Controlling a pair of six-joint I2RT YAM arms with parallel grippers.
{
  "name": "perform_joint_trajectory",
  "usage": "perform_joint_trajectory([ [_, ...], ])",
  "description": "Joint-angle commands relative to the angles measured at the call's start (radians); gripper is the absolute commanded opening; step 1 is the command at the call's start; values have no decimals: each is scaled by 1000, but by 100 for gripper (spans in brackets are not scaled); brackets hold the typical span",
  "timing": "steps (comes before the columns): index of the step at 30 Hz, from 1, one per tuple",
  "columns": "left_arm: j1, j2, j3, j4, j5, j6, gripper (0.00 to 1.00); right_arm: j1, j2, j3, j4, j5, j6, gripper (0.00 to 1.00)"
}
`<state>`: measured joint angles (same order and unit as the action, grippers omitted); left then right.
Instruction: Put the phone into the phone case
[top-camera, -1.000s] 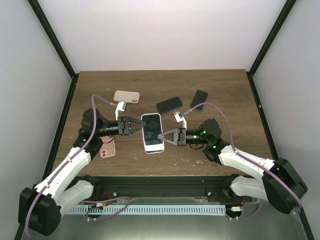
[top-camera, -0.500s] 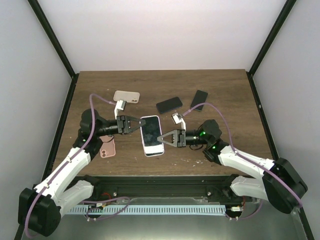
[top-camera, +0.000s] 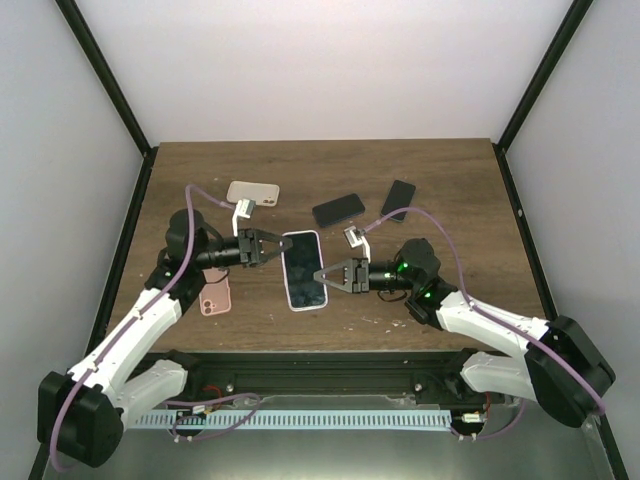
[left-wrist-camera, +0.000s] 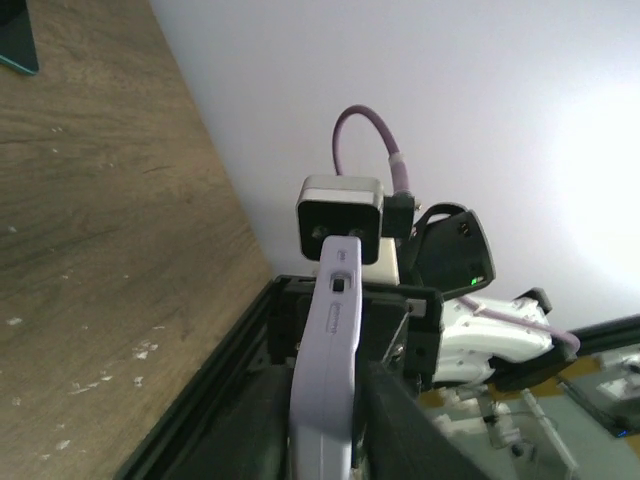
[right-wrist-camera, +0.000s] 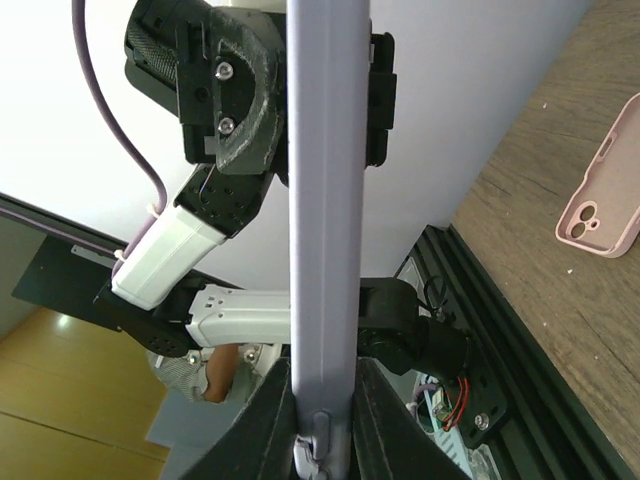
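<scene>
Now the phone (top-camera: 305, 270) lies screen-up near the middle of the bench (top-camera: 440, 170), caught between the two arms. The left hand (top-camera: 268, 248) is closed on its left long edge and the right hand (top-camera: 325, 275) is closed on its right long edge, so the two grips face each other across the screen. Both wrist views look straight along a pale lavender edge with button cut-outs, pinched between dark fingers. I take that edge for the case (right-wrist-camera: 322, 200), which shows from above as a light rim all round the dark screen. The phone thus seems to sit inside the case already, at least in part. Whether every corner has snapped home cannot be read from these views, nor whether the phone rests on the wood or hangs just above it. Holding it from both sides makes sense for this step. One hand steadies the shell while the other squeezes the lip over the glass, and neither grip covers the screen. The likely next need is a firm press along the rim and corners, then a check that the edge sits flush. The risk is a corner popping back out, or the phone twisting when one hand lets go. Spare items lie well apart from the work: a pink case (top-camera: 213, 293) by the left arm, a beige case (top-camera: 252, 192) farther back, and two dark phones (top-camera: 338, 209) (top-camera: 399, 199) toward the back right.
</scene>
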<state>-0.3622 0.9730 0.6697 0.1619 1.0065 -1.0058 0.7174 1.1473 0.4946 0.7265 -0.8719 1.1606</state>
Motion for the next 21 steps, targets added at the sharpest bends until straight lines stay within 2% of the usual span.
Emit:
perform_joint_trajectory([
  [1, -1, 0, 37, -70, 6, 31, 30, 10, -24, 39, 97, 78, 24, 8],
  [3, 0, -5, 34, -78, 11, 29, 46, 10, -28, 37, 111, 112, 41, 8],
  [5, 0, -12, 19, -78, 13, 23, 55, 10, -35, 38, 123, 151, 54, 8],
  [7, 0, -18, -3, -45, 26, 2, 59, 10, -39, 36, 141, 189, 68, 8],
  [10, 0, -22, -40, 16, 55, -43, 59, 10, -41, 49, 145, 232, 73, 8],
  [15, 0, -21, -68, 55, 92, -68, 49, 9, -32, 66, 145, 270, 70, 8],
  [18, 0, -23, -68, 40, 92, -57, 34, 8, -20, 68, 149, 277, 72, 8],
  [21, 0, -18, -59, 12, 89, -26, 12, 9, -8, 67, 152, 274, 81, 9],
])
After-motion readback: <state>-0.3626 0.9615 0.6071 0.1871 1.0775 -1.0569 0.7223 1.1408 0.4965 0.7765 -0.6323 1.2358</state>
